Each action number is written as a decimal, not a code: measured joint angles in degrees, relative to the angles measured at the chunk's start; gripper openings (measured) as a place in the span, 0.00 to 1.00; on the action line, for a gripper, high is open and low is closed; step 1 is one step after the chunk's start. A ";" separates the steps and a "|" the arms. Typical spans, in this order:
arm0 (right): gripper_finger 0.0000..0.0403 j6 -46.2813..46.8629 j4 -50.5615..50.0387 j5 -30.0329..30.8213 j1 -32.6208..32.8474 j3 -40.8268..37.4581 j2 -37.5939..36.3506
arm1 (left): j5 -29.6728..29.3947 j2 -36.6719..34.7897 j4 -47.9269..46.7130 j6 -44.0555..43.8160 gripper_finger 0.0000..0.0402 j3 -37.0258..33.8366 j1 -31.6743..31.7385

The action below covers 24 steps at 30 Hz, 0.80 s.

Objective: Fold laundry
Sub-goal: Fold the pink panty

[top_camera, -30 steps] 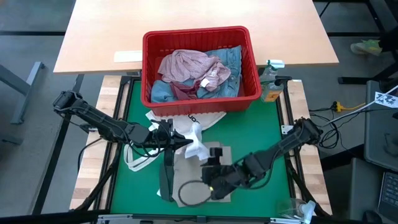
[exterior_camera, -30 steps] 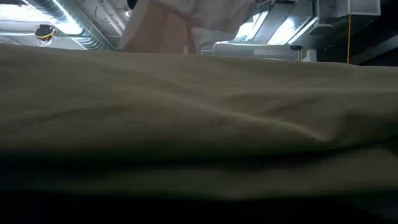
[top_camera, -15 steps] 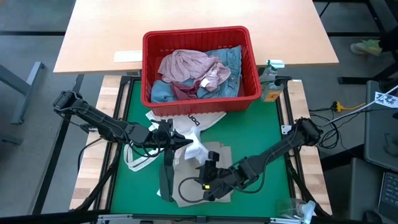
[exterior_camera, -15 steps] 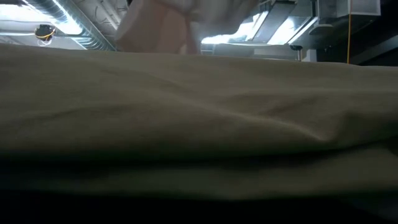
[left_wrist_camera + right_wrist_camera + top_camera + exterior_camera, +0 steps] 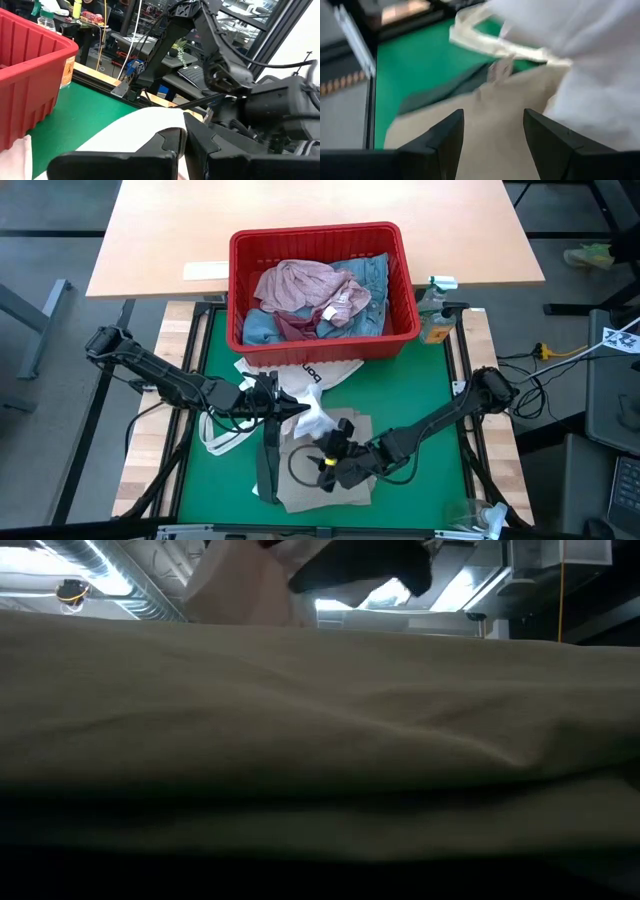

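Note:
Beige trousers (image 5: 335, 485) lie flat on the green mat (image 5: 420, 390), with a dark green top (image 5: 268, 465) at their left edge. The white tote bag (image 5: 300, 380) lies behind them. My left gripper (image 5: 298, 408) reaches in level from the table's left and is shut on a raised part of the bag. My right gripper (image 5: 322, 465) hovers open and slanting down over the trousers (image 5: 485, 110), touching nothing. In the low view the beige cloth (image 5: 320, 740) fills nearly the whole picture. My left gripper pinches white cloth of the tote bag (image 5: 150, 122) between its two fingers, coming level from the table's left. The cloth is lifted at the fingers and hangs below them (image 5: 316, 418); the rest of the bag lies on the mat. One layer or several, I cannot tell.
A red basket (image 5: 315, 230) at the far edge of the mat holds a mottled pink top (image 5: 300, 285) and light blue jeans (image 5: 375, 275). A bottle (image 5: 435, 315) stands to its right. The bag's cream handles (image 5: 215, 435) lie at the left. Green mat is bare at the right.
My right gripper has come down and toward the table's left over the beige trousers, rolling about its own axis, and has stayed open. A dark shape has come into the top of the low view. The bag stays held up.

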 joint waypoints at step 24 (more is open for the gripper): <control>0.51 11.39 16.71 0.44 -3.27 -1.51 -0.02 | 0.81 0.00 -0.72 0.02 0.02 0.00 -0.17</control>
